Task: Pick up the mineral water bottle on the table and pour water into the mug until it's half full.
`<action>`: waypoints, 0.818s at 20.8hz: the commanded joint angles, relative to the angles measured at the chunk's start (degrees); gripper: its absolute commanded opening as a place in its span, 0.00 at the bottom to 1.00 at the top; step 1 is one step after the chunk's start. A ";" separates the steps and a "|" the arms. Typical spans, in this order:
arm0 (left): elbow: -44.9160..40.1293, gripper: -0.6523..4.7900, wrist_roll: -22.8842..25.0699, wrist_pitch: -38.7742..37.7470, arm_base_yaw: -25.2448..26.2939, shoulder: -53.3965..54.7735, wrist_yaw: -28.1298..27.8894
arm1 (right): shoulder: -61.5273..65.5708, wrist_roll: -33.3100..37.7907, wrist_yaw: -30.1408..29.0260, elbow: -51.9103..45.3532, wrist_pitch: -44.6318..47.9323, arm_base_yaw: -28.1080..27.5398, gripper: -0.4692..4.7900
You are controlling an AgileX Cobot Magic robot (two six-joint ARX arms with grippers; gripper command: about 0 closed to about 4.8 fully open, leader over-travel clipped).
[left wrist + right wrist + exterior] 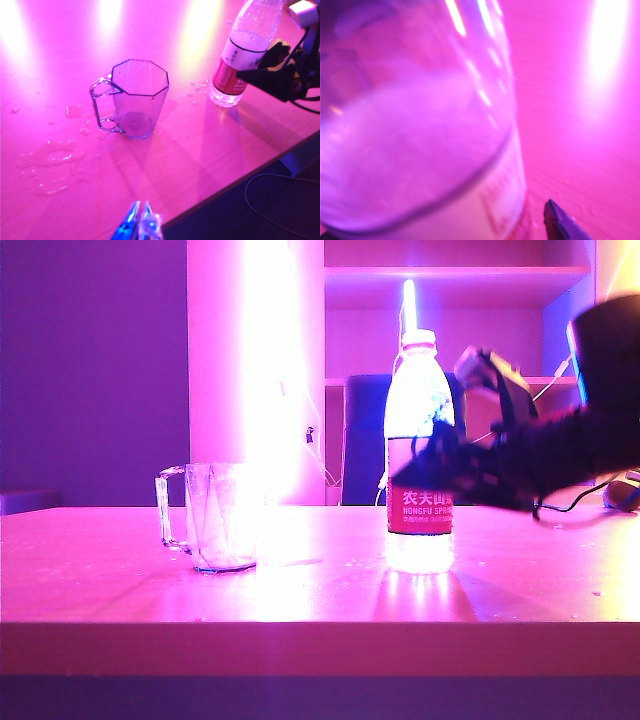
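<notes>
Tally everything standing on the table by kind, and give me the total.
Mineral water bottle: 1
Clear glass mug: 1
Total on the table: 2
Robot claws are not counted: the right claw is open around the bottle's label, and the left claw hangs above the table's near edge.

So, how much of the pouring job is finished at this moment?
Nothing is poured yet: the mug looks empty, though spilled drops lie on the table. The mineral water bottle stands upright, open. In hand: the right gripper, jaws open, is at the bottle's label. The left gripper waits near the table edge, shut. Left: grasping, lifting, pouring.
</notes>
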 commanded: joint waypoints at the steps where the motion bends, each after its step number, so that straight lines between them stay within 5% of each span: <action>1: 0.26 0.11 0.24 -0.13 -0.02 -0.07 0.04 | 3.26 0.07 0.22 0.13 5.53 0.13 1.00; 12: 0.26 0.11 0.24 -0.28 -0.02 -0.07 0.04 | 6.93 0.50 0.24 2.56 12.96 1.01 0.99; 13: 0.24 0.11 0.24 -0.61 -0.04 -0.07 0.04 | 7.13 0.50 0.20 3.34 11.91 1.01 0.86; 17: 0.24 0.11 0.24 -1.81 -0.04 -0.07 0.04 | 7.30 0.48 0.20 5.88 7.54 1.05 0.58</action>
